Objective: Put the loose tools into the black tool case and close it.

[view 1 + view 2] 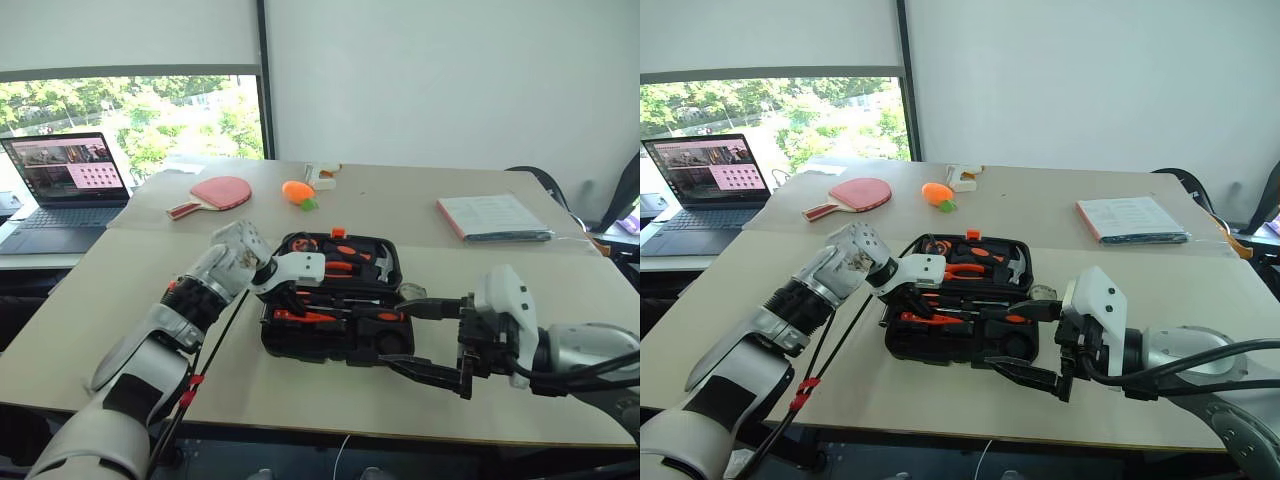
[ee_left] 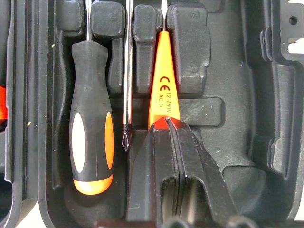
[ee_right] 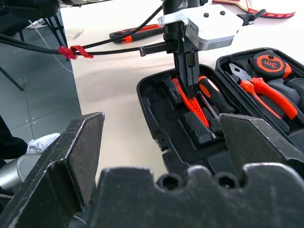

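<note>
1. A plain white wall [image 1: 450, 80] is closing off the far side.
2. A window [image 1: 130, 120] at the left is letting in daylight and showing green trees.
3. Beige tables [image 1: 120, 290] are standing pushed together.

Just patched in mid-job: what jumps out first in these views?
The open black tool case sits mid-table, orange-handled tools in its recesses. The left gripper, shut, presses its tips on the slim orange screwdriver in the case's near half. The right gripper hangs wide open at the case's right edge.
</note>
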Robot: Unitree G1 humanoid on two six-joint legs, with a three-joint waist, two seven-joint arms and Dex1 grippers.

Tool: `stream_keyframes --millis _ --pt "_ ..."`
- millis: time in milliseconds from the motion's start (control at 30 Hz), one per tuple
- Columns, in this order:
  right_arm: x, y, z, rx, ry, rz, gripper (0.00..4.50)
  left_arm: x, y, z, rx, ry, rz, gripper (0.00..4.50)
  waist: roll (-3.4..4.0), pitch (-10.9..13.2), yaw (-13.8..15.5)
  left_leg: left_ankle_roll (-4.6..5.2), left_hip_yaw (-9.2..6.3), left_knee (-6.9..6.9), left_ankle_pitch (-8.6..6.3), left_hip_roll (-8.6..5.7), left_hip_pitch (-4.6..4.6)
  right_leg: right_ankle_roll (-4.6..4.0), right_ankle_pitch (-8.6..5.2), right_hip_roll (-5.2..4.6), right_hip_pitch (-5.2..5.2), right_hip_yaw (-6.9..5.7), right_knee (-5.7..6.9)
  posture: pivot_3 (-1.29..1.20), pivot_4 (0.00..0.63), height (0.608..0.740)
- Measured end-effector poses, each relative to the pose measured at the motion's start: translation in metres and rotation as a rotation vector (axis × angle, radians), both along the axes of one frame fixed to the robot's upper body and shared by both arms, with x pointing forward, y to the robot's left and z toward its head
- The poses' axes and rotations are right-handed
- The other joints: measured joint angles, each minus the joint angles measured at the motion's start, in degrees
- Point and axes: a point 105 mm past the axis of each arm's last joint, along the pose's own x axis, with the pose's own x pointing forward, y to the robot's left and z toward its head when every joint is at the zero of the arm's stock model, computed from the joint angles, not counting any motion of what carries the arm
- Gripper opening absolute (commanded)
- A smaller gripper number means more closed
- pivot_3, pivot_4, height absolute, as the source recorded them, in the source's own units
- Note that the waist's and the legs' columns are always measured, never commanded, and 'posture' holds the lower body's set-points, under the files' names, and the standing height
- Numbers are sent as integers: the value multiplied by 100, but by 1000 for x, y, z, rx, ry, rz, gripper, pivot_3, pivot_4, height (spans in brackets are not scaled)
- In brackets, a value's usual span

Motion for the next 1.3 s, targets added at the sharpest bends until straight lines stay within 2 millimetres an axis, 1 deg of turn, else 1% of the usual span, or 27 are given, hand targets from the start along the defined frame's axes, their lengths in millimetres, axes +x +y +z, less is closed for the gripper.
stream_keyframes --millis 100,133,167,200,233,300,333,367,400,433,467,500,533,567,600,633,733,833,900,1000,1067,1167,1233,1300 --pt "1 1 2 2 -7 7 4500 2 3 4 -59 12 52 44 -3 2 -6 0 -2 4 1 1 -11 0 2 1 -11 0 1 0 150 737" --pt "2 2 5 5 -14 12 4500 3 7 11 -105 27 99 44 -5 3 -10 0 -4 5 1 3 -18 0 2 2 -18 0 2 0 150 737" --pt "3 2 7 8 -19 16 4500 4 13 21 -163 38 151 44 -5 4 -29 0 -7 3 1 6 -22 0 3 4 -23 0 0 0 150 737" --pt "3 2 7 9 -16 21 4500 5 20 34 -212 38 200 283 -5 4 -47 0 -12 0 0 7 -25 -1 2 6 -26 0 0 0 150 737" --pt "3 1 7 11 -13 23 4500 5 26 43 -239 36 229 554 -4 4 -58 0 -14 -4 0 7 -27 -2 2 6 -30 0 0 0 150 737" --pt "5 1 8 10 -10 37 4500 1 47 66 -291 21 328 975 -4 4 -93 1 -22 -11 0 8 -29 -4 0 6 -36 1 1 0 150 737" --pt "7 1 9 11 -15 41 4500 -2 60 76 -299 -1 371 1512 -3 4 -115 1 -28 -17 0 8 -27 -4 0 5 -37 1 0 0 150 737" --pt "9 0 10 10 -17 45 4500 -6 73 82 -299 -30 411 1777 -2 4 -126 1 -31 -20 0 8 -24 -5 -1 5 -36 1 -1 0 150 737" --pt "10 0 11 10 -17 48 4500 -10 84 84 -295 -48 446 2157 -1 3 -127 1 -30 -21 0 7 -21 -5 -1 3 -35 3 0 0 150 737" --pt "13 0 13 9 -21 60 4500 -16 100 81 -278 -61 499 2492 1 3 -143 1 -29 -22 0 7 -16 -5 -2 2 -33 6 0 0 150 737" --pt "15 0 14 8 -27 65 4500 -22 115 74 -254 -56 559 2898 2 2 -159 1 -28 -22 0 8 -12 -5 -2 2 -30 7 1 0 150 737" --pt "16 1 16 10 -27 79 4500 -28 129 66 -231 -50 615 3174 0 4 -174 0 -27 -22 0 10 -10 -5 -1 2 -31 7 0 0 150 737" --pt "18 2 18 12 -24 93 4500 -36 145 55 -205 -35 691 3572 -7 8 -166 0 -29 -21 0 12 -11 -6 -1 3 -30 3 3 0 150 737" --pt "19 4 20 13 -25 115 4500 -46 162 48 -181 -32 765 3815 -11 10 -176 0 -28 -21 0 22 -12 -9 1 3 -33 4 2 0 150 737" --pt "20 5 22 13 -23 132 4500 -56 178 41 -160 -27 847 4226 -13 11 -181 0 -29 -21 0 23 -9 -9 1 3 -29 3 3 0 150 737" --pt "20 5 22 13 -20 141 4500 -61 189 39 -151 -32 905 4478 -16 13 -167 0 -30 -20 0 24 -9 -9 1 3 -30 0 3 0 150 737" --pt "24 9 23 11 -14 185 4500 -82 221 39 -127 -84 1093 4478 -21 15 -109 -1 -29 -21 1 22 -5 -9 0 -7 -25 -5 2 0 150 737" --pt "28 13 22 10 -3 218 4500 -90 234 39 -131 -117 1202 4478 -22 15 -7 -3 -21 -18 2 19 -3 -7 0 -10 -21 -7 1 0 150 737" --pt "29 17 22 8 -8 241 4500 -88 237 40 -133 -130 1243 4478 -22 15 33 -5 -11 -17 3 18 -4 -7 1 -11 -21 -9 1 0 150 737" --pt "31 21 24 15 -13 262 4500 -74 231 45 -190 -134 1294 4478 -28 18 74 -6 4 -16 3 13 -5 -11 4 -6 -20 -12 0 0 150 737" --pt "31 24 26 20 -22 274 4500 -58 222 46 -238 -105 1314 4478 -28 17 98 -6 6 -17 3 7 -1 -11 4 -4 -18 -13 2 0 150 737" --pt "29 30 24 30 -29 286 4500 -36 209 36 -257 -41 1332 4478 -30 17 93 -6 6 -17 3 8 -6 -14 5 0 -22 -13 3 0 150 737" --pt "27 34 22 28 -33 296 4500 -29 205 26 -246 14 1352 4478 -31 17 51 -6 6 -19 3 8 -13 -14 5 0 -32 -11 3 0 150 737" --pt "27 37 23 37 -44 294 4500 -26 205 15 -211 54 1367 4478 -31 17 -15 -6 0 -20 3 8 -22 -15 6 -2 -40 -10 5 0 150 737"
